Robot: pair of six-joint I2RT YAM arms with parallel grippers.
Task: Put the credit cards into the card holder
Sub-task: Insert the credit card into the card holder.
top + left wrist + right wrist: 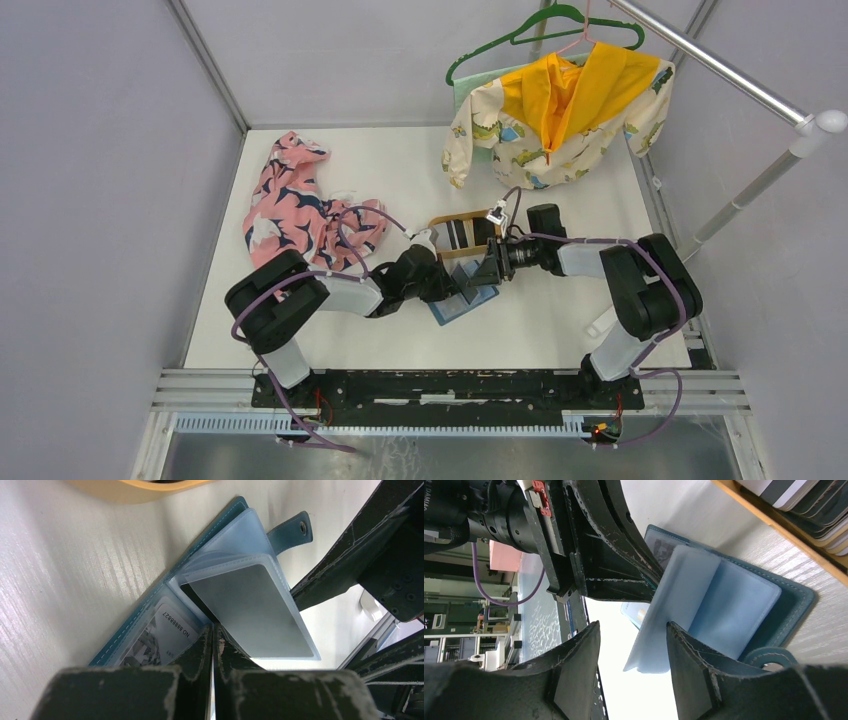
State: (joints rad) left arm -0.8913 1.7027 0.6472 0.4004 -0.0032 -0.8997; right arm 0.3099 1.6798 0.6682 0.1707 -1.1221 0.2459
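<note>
The teal card holder (463,305) lies open on the table in front of the wooden tray (440,222). Its clear sleeves (240,535) fan up, and its side tab (292,530) points away. One sleeve holds a grey card (250,610); a printed card (165,635) sits in the cover pocket. My left gripper (214,629) is shut, its tips pressing at the holder's inner fold (655,577). My right gripper (634,627) is open, and a raised sleeve (674,605) stands between its fingers, against the right one. More dark cards and a pale one (804,505) are stacked in the tray.
A pink patterned garment (300,205) lies at the left rear of the table. A yellow and white garment (560,110) hangs on a pink hanger from a metal rail (720,70) at the right rear. The tray's rim (135,487) is just behind the holder.
</note>
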